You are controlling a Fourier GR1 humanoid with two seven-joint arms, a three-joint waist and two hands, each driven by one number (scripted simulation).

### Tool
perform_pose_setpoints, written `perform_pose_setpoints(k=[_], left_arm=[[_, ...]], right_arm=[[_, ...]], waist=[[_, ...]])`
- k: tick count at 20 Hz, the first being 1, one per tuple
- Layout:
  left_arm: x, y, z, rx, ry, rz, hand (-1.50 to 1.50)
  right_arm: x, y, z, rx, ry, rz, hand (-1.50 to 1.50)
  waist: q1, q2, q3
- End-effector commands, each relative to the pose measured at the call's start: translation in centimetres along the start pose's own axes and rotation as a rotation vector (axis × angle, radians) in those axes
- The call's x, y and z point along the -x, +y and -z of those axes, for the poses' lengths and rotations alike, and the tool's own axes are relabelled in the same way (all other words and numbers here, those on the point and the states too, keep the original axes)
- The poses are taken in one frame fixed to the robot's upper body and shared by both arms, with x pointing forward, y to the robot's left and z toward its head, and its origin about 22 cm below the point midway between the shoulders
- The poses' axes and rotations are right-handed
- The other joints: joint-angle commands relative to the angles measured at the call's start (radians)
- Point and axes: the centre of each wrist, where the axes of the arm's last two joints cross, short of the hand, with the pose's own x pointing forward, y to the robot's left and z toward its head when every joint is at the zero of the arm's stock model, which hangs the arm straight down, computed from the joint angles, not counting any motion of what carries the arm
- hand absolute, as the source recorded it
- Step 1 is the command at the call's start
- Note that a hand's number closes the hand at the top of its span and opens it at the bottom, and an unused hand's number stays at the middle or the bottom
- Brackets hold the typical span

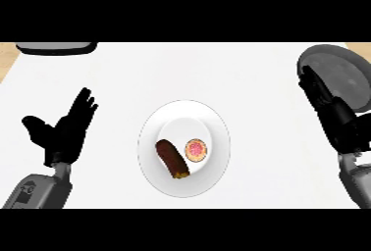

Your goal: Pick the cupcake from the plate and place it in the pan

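Nearest, the left hand [64, 131] is resting open at the left, fingers straight. On the plate [153, 128] the cupcake [196, 150] is sitting just beside a brown sausage [172, 159]. The right hand [330, 105] is hanging open, overlapping the pan [346, 66] farther back. Risk: reaching fingers could later nudge the sausage, shifting the cupcake.

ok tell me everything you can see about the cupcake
The cupcake is small and round, seen from above: a pink top with a tan rim. It sits on the white plate, right of centre, beside a dark brown sausage-like item that lies close at its left. Neither hand touches it.
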Motion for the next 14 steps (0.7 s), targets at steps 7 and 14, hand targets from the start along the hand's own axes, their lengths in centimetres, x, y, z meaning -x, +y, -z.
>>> perform_pose_setpoints(k=[7, 14], left_arm=[[-4.7, -2.0, 2.0, 0.088, -0.216, 0.123, 0.00], [-4.2, -0.9, 2.6, 0.004, -0.187, 0.123, 0.00]], right_arm=[[-1.6, 12.1, 1.0, -0.961, -0.186, 0.109, 1.50], [1.5, 4.3, 4.8, -0.685, -0.588, -0.026, -1.50]], waist=[[0.127, 0.006, -0.005], [0.018, -0.018, -0.007]])
